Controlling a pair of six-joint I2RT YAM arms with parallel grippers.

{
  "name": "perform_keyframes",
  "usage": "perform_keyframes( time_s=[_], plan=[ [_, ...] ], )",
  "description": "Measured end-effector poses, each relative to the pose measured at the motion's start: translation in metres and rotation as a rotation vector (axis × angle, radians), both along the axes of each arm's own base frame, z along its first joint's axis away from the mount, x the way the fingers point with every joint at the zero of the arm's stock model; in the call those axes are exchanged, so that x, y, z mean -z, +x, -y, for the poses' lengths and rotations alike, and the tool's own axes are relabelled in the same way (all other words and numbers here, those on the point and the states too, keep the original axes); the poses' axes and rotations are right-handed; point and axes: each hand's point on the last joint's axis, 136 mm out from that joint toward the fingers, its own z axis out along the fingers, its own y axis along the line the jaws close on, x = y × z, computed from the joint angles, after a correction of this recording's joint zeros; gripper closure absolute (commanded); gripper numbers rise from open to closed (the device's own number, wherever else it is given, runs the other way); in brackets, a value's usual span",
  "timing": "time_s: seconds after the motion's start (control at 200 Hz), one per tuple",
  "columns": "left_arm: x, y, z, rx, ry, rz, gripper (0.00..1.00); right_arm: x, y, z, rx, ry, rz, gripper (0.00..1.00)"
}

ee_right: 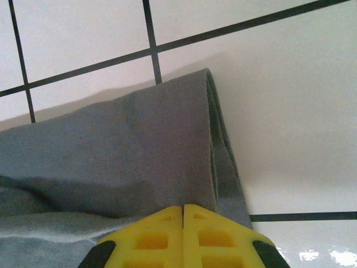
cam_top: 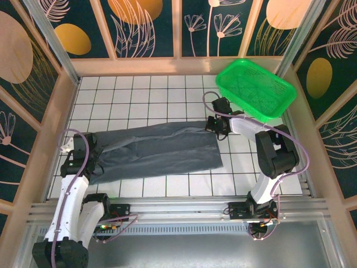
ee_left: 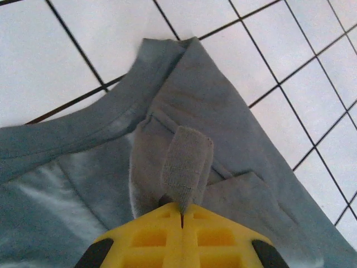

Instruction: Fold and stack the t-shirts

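White tiled table (cam_top: pixel 167 89) with leaf-print panels (cam_top: pixel 145 28) round it, and the grey t-shirt (cam_top: pixel 162 151) lies across the middle, folded into a long strip running left to right, not touching the green basket (cam_top: pixel 256 89) in the far right corner. Left gripper (ee_left: pixel 182 209) is clamped tight on a little tuck of cloth at the strip's left end. Right gripper (ee_right: pixel 183 209) has its jaws together at the folded right end, and it looks pinched on the cloth, though its own camera hides the actual bite.

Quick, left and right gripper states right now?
Left gripper: closed, pinching a fold of the t-shirt.
Right gripper: closed on the t-shirt edge.
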Motion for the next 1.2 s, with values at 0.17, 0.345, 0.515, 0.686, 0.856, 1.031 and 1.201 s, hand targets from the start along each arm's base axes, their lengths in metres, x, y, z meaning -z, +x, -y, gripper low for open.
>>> perform_keyframes(
  time_s=[0.17,0.345,0.515,0.686,0.856,1.031,1.201],
  plan=[
    [-0.002,-0.009,-0.010,-0.064,0.030,-0.027,1.00,-0.010,0.001,0.001,0.004,-0.004,0.027,1.00],
    [-0.031,-0.015,-0.022,-0.132,0.076,0.025,1.00,-0.033,-0.002,-0.001,-0.018,-0.037,0.087,1.00],
    [-0.035,-0.031,-0.027,-0.179,0.086,0.029,1.00,-0.036,-0.015,-0.009,-0.050,-0.068,0.105,1.00],
    [-0.020,-0.049,-0.026,-0.211,0.060,-0.016,1.00,-0.004,-0.042,0.005,-0.046,-0.130,0.024,1.00],
    [-0.002,-0.058,-0.019,-0.254,-0.019,-0.067,1.00,0.008,-0.053,0.015,-0.022,-0.162,-0.015,1.00],
    [0.027,-0.076,-0.008,-0.326,-0.126,-0.133,1.00,0.008,-0.053,0.018,0.001,-0.164,-0.011,1.00],
    [0.034,-0.085,-0.004,-0.378,-0.177,-0.146,1.00,0.011,-0.056,0.019,0.018,-0.161,-0.025,0.87]
  ],
)
